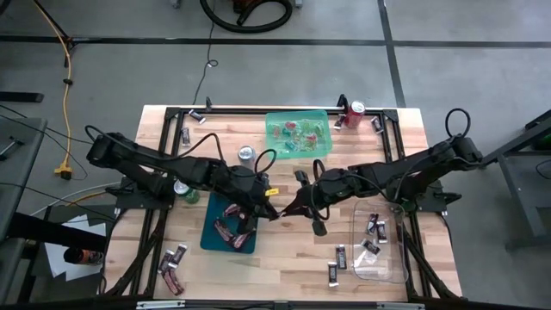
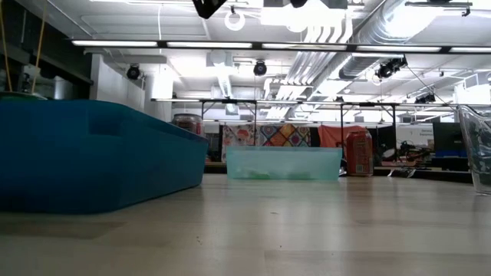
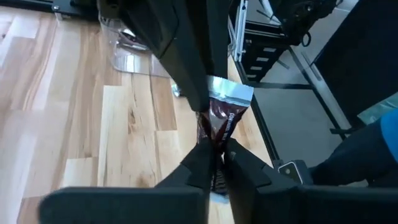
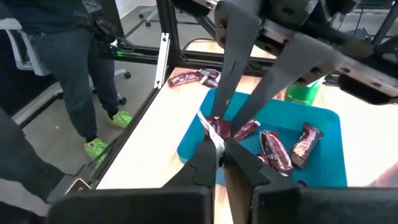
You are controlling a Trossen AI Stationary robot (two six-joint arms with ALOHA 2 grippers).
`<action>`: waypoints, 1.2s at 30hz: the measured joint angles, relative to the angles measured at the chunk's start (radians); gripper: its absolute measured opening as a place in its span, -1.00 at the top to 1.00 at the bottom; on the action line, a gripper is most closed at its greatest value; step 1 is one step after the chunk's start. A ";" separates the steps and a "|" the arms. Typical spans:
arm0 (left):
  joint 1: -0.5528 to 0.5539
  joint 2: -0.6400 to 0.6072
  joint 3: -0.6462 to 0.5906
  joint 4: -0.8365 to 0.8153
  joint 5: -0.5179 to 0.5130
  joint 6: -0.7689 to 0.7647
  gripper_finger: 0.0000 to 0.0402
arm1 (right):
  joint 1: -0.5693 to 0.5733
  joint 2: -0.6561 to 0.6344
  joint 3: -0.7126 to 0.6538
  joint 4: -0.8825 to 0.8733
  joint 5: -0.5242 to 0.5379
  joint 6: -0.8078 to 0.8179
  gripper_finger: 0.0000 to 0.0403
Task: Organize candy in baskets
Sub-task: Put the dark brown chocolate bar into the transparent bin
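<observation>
We see one dark brown candy bar (image 3: 222,118) in the air near the middle of the table, with both grippers pinched on it. The left gripper (image 1: 274,212) holds one end and the right gripper (image 1: 288,208) holds the other end, so the two tips meet at the bar. It hangs just off the 3 o'clock edge of the dark teal basket (image 1: 213,237), above the bare wood.

The left arm comes in from 9 o'clock and reaches out high above the table. The right arm comes in from 3 o'clock and bends down to meet it. Both sets of fingers are squeezed narrow on the wrapper.

The bar is small and shiny, deep brown, with a silver crimped end (image 3: 231,91) and tiny white letters we cannot read.

The teal basket already has a few pinkish-red bars (image 4: 278,151) lying flat in it. The clear basket (image 1: 398,269) sits toward 4 o'clock and holds some dark bars (image 1: 374,226). The light green basket (image 1: 298,116) sits at 12 o'clock with small green and red pieces (image 1: 298,133) inside.

More bars lie loose on the wood: some (image 1: 172,265) at 7 o'clock, two (image 1: 337,263) near 5 o'clock beside the clear basket, and a few along the far edge.
</observation>
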 joint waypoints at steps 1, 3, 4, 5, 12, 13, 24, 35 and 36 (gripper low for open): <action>0.000 0.000 0.012 -0.019 -0.002 0.000 0.84 | 0.000 -0.003 0.000 0.000 0.001 0.010 0.94; 0.002 0.000 0.039 -0.065 -0.013 0.000 0.72 | 0.001 -0.018 0.000 -0.017 0.001 0.015 0.97; 0.006 -0.001 0.053 -0.102 -0.023 0.000 0.65 | 0.001 -0.030 0.000 -0.032 0.003 0.015 0.98; 0.009 -0.002 0.068 -0.154 -0.036 0.000 0.59 | 0.001 -0.048 -0.001 -0.062 0.007 0.015 0.98; 0.026 -0.040 0.105 -0.475 -0.158 -0.041 0.18 | 0.017 -0.207 -0.002 -0.384 0.030 0.146 1.00; 0.026 -0.047 0.088 -0.472 -0.175 -0.071 0.14 | 0.033 -0.227 -0.002 -0.449 0.029 0.188 1.00; -0.084 -0.219 -0.261 0.039 -0.292 -0.300 0.05 | 0.527 -0.304 -0.096 -0.813 0.011 0.881 1.00; -0.103 -0.278 -0.274 0.085 -0.435 -0.287 0.05 | 0.679 -0.298 -0.161 -0.855 0.010 1.304 0.96; -0.103 -0.281 -0.274 0.087 -0.435 -0.276 0.05 | 0.671 -0.298 -0.161 -0.855 0.000 1.307 0.92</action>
